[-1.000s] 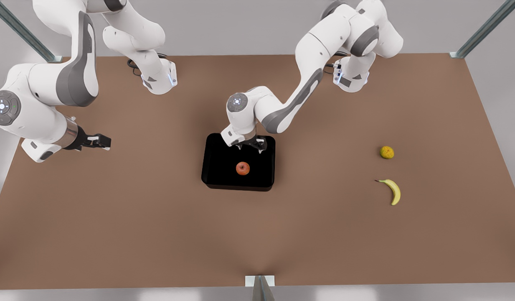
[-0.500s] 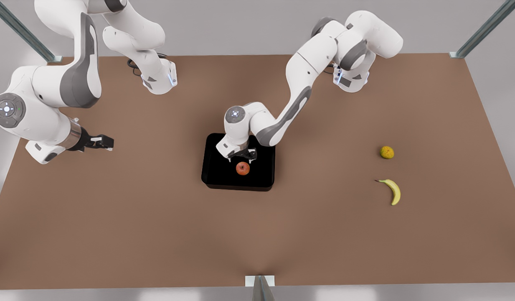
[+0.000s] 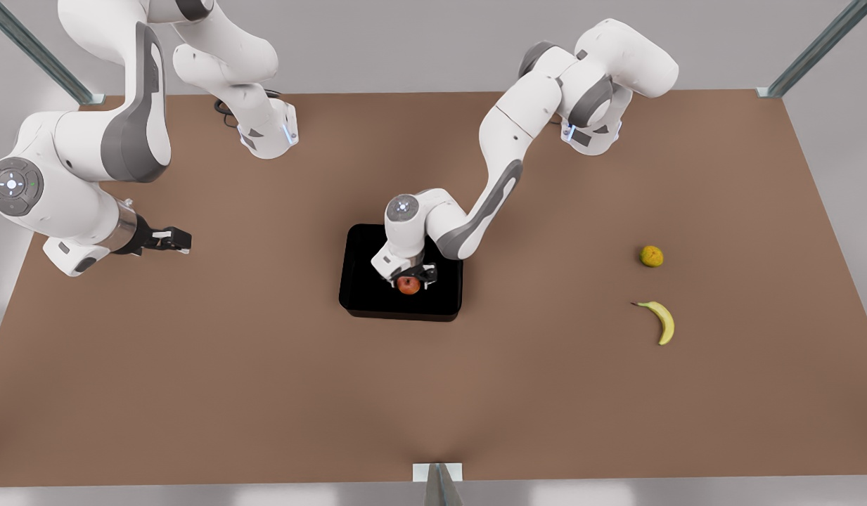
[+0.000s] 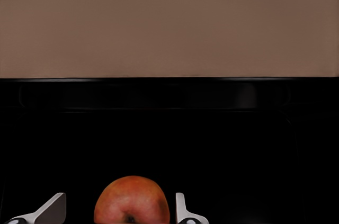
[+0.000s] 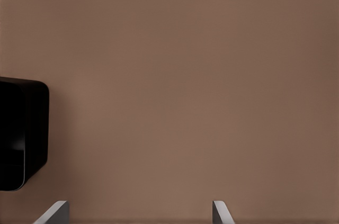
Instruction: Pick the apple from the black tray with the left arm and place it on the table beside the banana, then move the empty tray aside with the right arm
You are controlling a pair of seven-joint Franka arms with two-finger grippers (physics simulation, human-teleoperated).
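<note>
The left gripper point(image 3: 408, 280) is straddling the round red apple point(image 3: 408, 284) in the black rectangular tray point(image 3: 356, 281), fingers point(image 4: 53, 209) spread; the right gripper point(image 3: 171, 239) is waiting with fingers parted over the brown table point(image 3: 264, 386).

We see the apple point(image 4: 132, 200) cut off by the left wrist view's edge; the left end effector point(image 3: 408, 279) partly hides it in the front view.

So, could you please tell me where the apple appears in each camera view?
Front view: the apple lies in the black tray at mid-table, between the open left gripper's fingers.
Left wrist view: the apple sits between the fingertips.
Right wrist view: no apple; the waiting right gripper is open.
Shared landmark: the black tray.
</note>
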